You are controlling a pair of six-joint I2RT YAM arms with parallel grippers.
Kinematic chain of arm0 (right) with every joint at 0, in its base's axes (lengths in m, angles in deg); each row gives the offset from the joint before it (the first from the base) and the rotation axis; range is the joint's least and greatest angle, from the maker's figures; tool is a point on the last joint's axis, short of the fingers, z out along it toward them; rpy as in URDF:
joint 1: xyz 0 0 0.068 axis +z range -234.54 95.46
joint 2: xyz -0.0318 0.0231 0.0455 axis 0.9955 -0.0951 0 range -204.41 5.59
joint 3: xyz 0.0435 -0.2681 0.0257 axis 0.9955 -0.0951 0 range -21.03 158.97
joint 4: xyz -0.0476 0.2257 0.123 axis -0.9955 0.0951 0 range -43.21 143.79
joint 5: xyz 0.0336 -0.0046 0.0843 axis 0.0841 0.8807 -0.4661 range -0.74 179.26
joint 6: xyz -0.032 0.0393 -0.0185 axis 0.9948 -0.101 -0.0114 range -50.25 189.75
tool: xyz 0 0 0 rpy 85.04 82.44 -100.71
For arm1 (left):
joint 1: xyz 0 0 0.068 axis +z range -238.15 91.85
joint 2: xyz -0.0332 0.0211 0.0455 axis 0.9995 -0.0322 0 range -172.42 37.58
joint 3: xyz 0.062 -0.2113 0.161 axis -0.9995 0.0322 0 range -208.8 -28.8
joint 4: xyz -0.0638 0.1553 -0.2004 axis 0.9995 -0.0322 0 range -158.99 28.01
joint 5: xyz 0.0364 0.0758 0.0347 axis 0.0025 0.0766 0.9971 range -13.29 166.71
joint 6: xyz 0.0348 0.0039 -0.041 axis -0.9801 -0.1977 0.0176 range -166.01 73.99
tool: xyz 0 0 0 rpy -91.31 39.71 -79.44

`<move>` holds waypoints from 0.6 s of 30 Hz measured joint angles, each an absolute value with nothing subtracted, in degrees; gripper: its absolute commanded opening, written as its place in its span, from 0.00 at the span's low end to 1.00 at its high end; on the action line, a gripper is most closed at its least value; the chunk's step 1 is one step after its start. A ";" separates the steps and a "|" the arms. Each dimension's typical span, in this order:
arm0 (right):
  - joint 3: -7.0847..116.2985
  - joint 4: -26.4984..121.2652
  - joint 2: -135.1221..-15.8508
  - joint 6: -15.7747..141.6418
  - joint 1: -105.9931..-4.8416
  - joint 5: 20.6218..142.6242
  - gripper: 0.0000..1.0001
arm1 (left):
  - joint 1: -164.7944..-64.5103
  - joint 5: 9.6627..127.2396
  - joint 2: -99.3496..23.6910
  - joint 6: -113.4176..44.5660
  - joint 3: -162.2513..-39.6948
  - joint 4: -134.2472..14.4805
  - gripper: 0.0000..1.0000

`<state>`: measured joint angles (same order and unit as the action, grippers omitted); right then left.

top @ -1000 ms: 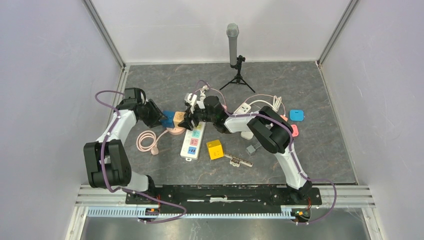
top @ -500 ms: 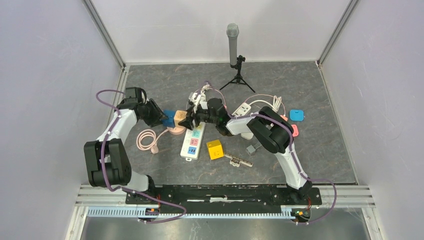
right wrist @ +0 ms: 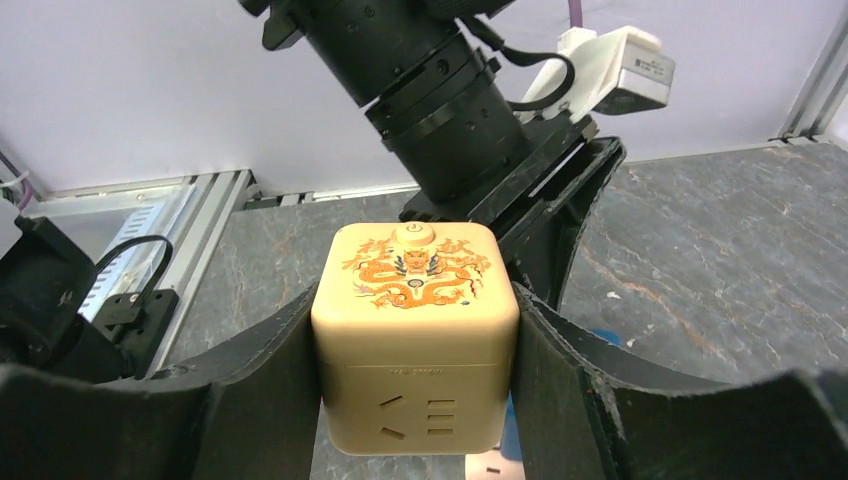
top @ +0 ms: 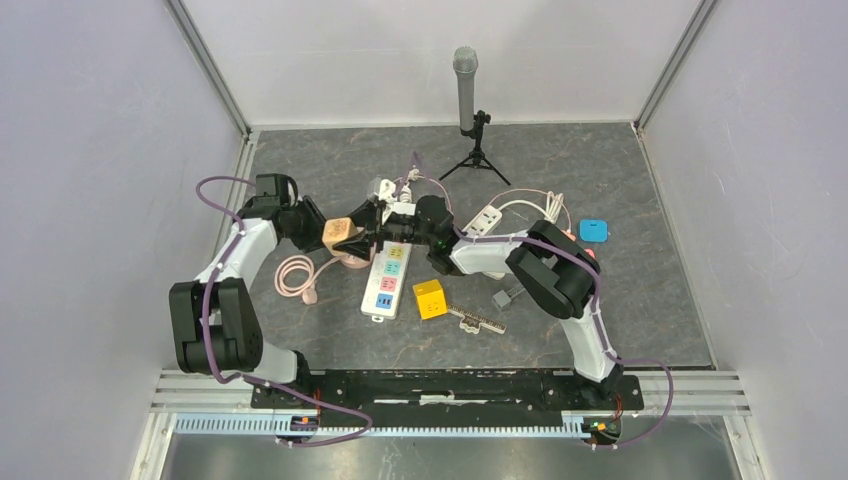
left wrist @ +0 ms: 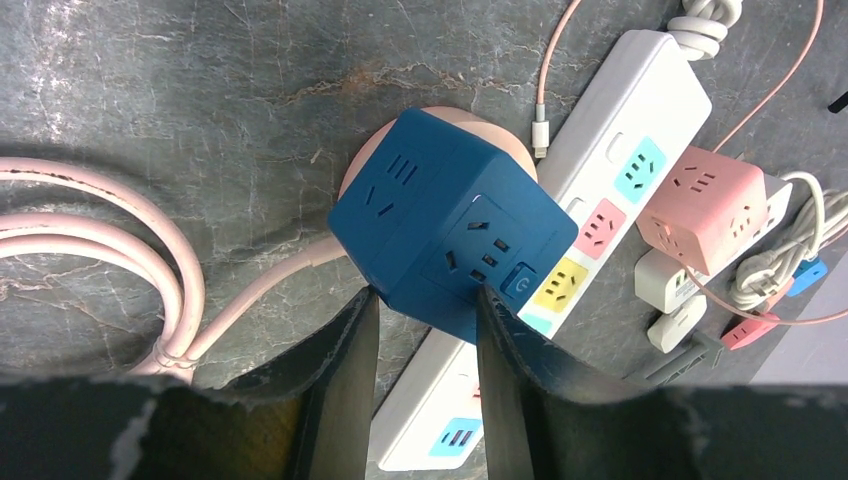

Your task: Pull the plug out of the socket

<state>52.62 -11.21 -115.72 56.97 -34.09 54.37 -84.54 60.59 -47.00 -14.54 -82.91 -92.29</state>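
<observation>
My right gripper [right wrist: 415, 305] is shut on a tan cube plug [right wrist: 415, 335] printed with an orange dragon, held off the table. From above, the tan cube [top: 338, 233] hangs between my right gripper [top: 360, 232] and my left gripper [top: 315, 232]. In the left wrist view a blue cube socket [left wrist: 455, 235] sits on a round pink base [left wrist: 360, 165]. My left gripper [left wrist: 420, 295] is shut on the blue cube's near corner. The blue cube's visible faces have nothing plugged in. From above, the tan cube hides the blue one.
A white power strip [top: 387, 280] with coloured outlets lies beside the base. A coiled pink cable [top: 293, 278] is to the left, with a yellow cube [top: 430, 298] and a ruler [top: 478, 318] in front. A pink cube socket [left wrist: 700, 205] and a microphone tripod [top: 476, 150] stand behind.
My right gripper has carried the tan cube up and to the left, away from its spot beside the blue cube. The tan cube now covers the blue cube from above. The left arm barely moved.
</observation>
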 measured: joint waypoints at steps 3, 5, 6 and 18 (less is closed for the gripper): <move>49.73 -10.84 -113.69 57.87 -34.09 54.81 0.00 | -84.80 61.10 -46.54 -14.54 -83.19 -92.29 0.47; 48.10 -10.36 -112.38 58.44 -34.61 55.37 0.00 | -84.95 61.34 -46.10 -14.56 -83.63 -92.71 0.50; 46.89 -9.68 -111.31 58.85 -35.01 56.10 0.00 | -85.06 61.45 -46.15 -14.61 -84.11 -93.34 0.51; 35.75 13.42 -90.32 64.19 -39.42 71.22 0.03 | -86.68 62.32 -47.46 -16.64 -95.04 -106.30 0.85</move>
